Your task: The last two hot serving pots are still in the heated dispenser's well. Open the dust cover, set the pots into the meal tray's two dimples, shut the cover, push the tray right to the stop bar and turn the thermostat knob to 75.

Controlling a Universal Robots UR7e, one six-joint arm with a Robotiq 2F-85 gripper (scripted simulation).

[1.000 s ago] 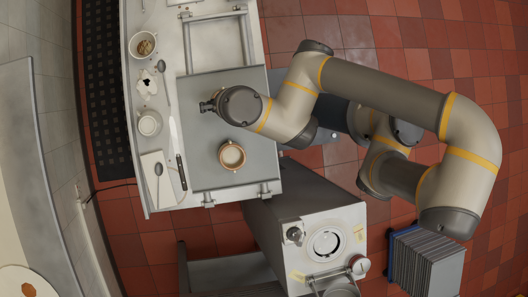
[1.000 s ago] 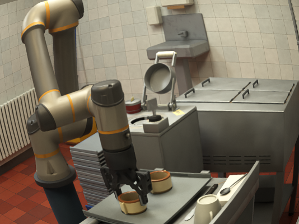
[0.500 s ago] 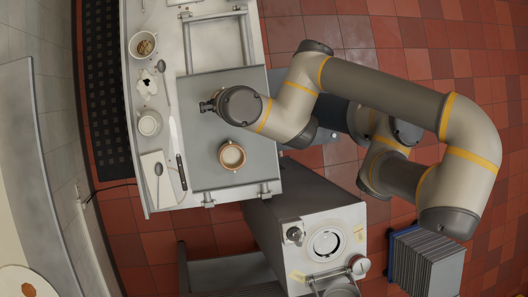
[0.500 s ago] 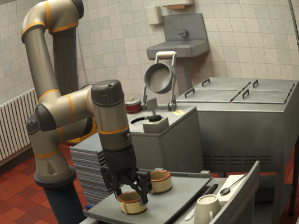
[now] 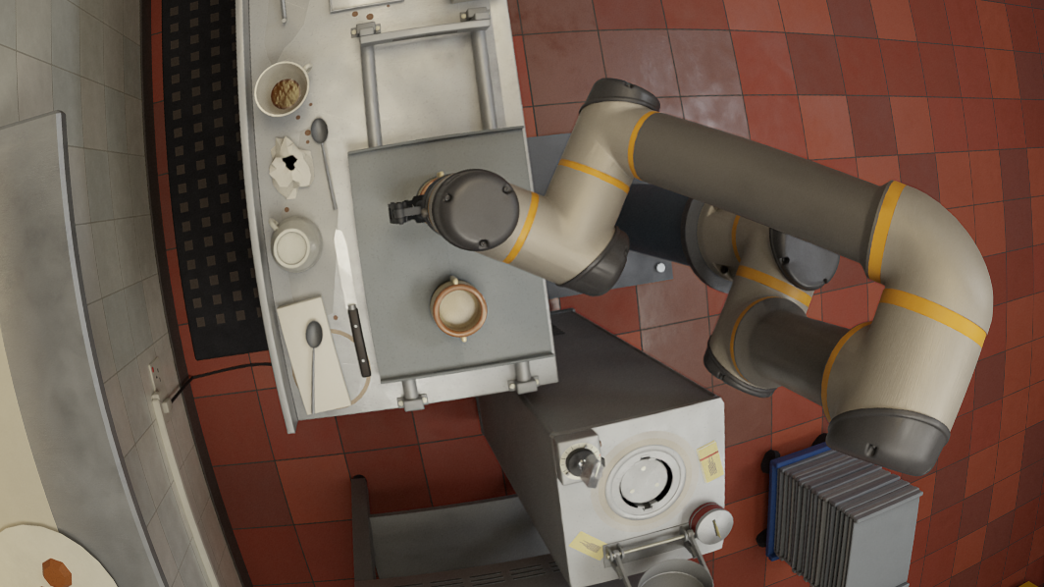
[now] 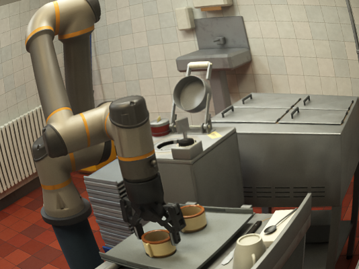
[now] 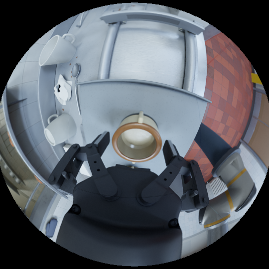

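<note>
My gripper (image 6: 156,232) (image 7: 136,148) is open and holds nothing, its fingers standing either side of a cream pot with a brown rim (image 6: 158,242) (image 7: 136,141) that sits on the grey meal tray (image 5: 445,252). In the overhead side camera my wrist hides that pot. A second pot (image 5: 458,309) (image 6: 192,218) sits further along the same tray. The dispenser (image 5: 620,467) stands beyond the tray's end with its round dust cover (image 6: 191,93) swung up, the well (image 5: 645,482) open, and a thermostat knob (image 5: 712,523) at its corner.
The steel counter (image 5: 306,219) beside the tray carries mugs (image 5: 294,244), a bowl (image 5: 282,89), spoons, a knife (image 5: 352,303) and a crumpled napkin. Rails and a stop bar (image 5: 422,33) extend past the tray. A stack of trays (image 5: 839,518) stands by my base.
</note>
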